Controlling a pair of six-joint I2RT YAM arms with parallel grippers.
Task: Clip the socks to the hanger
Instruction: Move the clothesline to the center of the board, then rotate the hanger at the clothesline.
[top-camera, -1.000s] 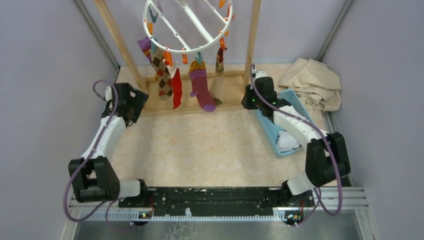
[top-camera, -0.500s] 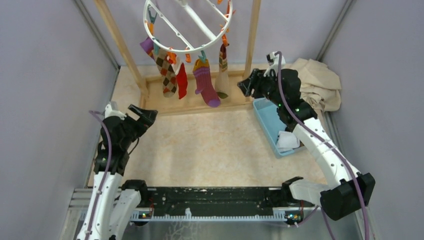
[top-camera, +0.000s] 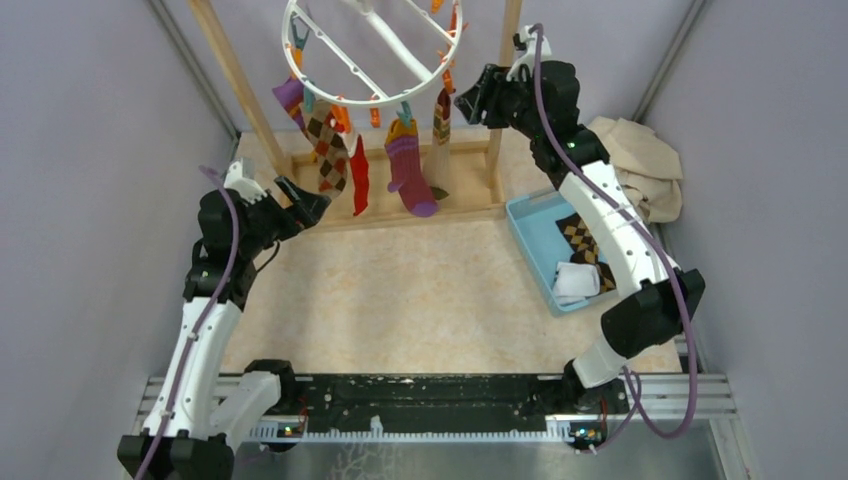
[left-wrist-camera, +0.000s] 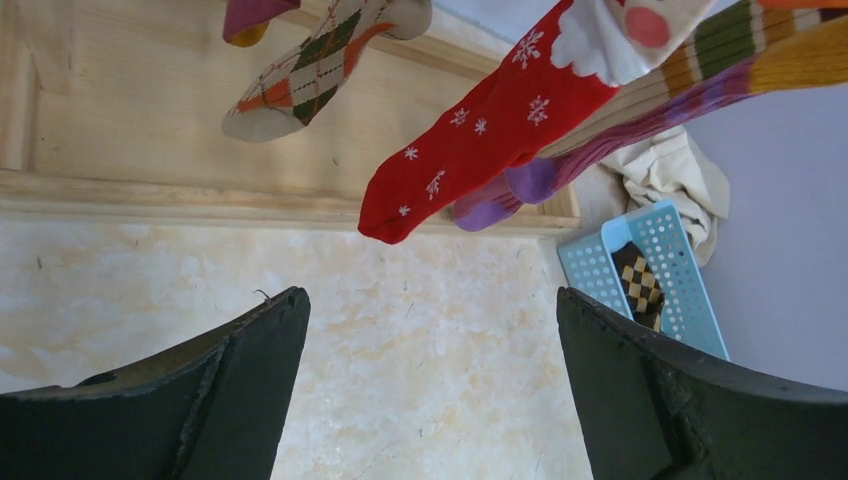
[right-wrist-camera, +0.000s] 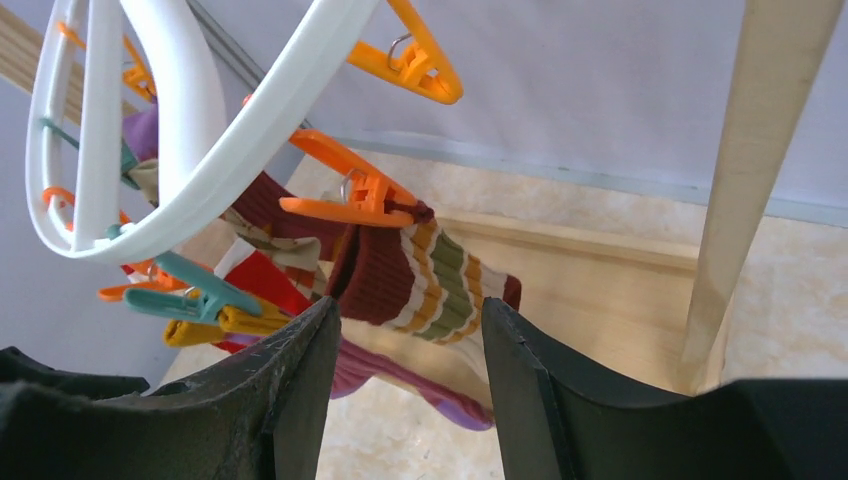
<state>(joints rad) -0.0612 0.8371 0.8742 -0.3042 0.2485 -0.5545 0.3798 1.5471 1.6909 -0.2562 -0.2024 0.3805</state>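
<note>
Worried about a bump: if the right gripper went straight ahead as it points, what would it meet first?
Most likely the striped sock clipped under an orange peg, framed between the open fingers of the right gripper; how far ahead is unclear.

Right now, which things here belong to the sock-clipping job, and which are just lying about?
Job: hanger; hung socks; diamond-check sock in the blue basket.
Lying about: beige cloth; wooden frame.

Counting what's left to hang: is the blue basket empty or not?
Not empty. The blue basket holds a brown-diamond sock and a white bundle, seen from above.
</note>
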